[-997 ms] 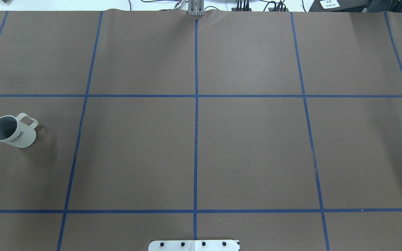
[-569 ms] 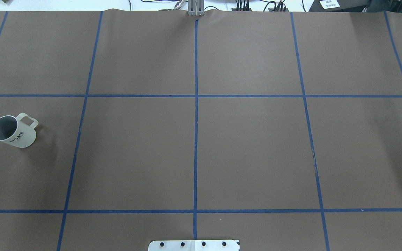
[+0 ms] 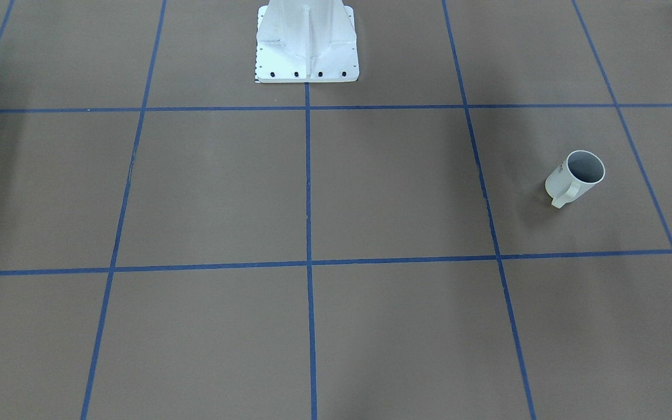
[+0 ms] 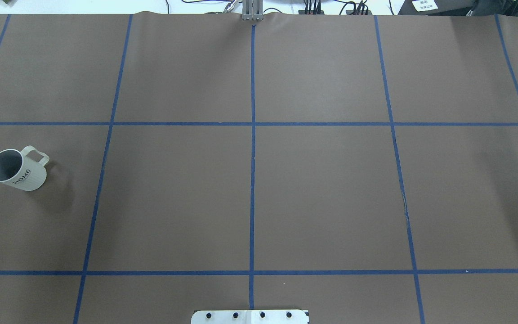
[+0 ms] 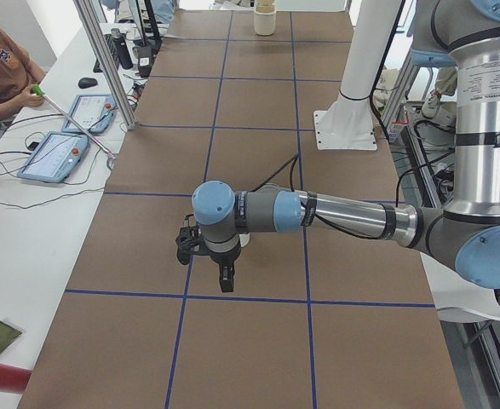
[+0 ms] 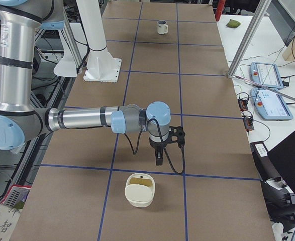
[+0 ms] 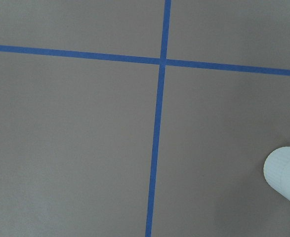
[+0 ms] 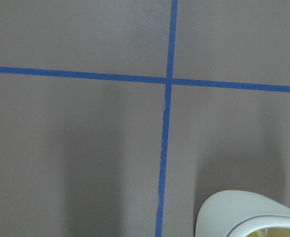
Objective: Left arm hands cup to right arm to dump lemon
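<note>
The cup, a white mug with a grey inside and "HOME" on its side, stands upright at the table's left in the overhead view. It also shows in the front-facing view as the cup, and only its edge shows in the left wrist view. The lemon is not visible in any view. My left gripper points down beside the cup, and I cannot tell whether it is open or shut. My right gripper hangs over the table far from the cup, and its state is also unclear.
A cream container with a yellowish inside sits just in front of my right gripper, its rim in the right wrist view. The white robot base stands mid-table. A person and tablets are at the side table.
</note>
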Robot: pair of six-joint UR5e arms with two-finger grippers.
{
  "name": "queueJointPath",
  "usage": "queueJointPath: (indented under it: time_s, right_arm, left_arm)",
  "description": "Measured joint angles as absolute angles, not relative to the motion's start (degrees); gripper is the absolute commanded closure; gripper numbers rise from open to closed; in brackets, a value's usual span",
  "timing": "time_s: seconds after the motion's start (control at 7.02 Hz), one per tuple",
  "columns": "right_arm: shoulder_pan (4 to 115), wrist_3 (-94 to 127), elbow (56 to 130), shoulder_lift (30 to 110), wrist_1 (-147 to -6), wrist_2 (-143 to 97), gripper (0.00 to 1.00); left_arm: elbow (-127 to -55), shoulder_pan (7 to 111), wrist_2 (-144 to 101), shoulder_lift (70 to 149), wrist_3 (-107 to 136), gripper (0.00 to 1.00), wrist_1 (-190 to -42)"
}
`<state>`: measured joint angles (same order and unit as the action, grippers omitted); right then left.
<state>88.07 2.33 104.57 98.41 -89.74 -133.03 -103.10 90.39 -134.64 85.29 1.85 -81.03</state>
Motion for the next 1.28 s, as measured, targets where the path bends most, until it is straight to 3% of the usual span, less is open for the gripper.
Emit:
queueJointPath:
  time_s: [0.57, 1.28]
  right_arm:
    - [87.27, 2.36, 104.36, 98.23, -89.59, -133.32, 0.0]
    - [86.88, 3.04, 104.65, 98.18, -89.16, -133.36, 0.0]
  left_arm:
    - [-101.23, 90.34, -137.39, 84.7, 2.41, 0.0, -84.16]
    - [-104.77, 90.22, -133.47, 82.23, 2.36, 0.0, -84.46]
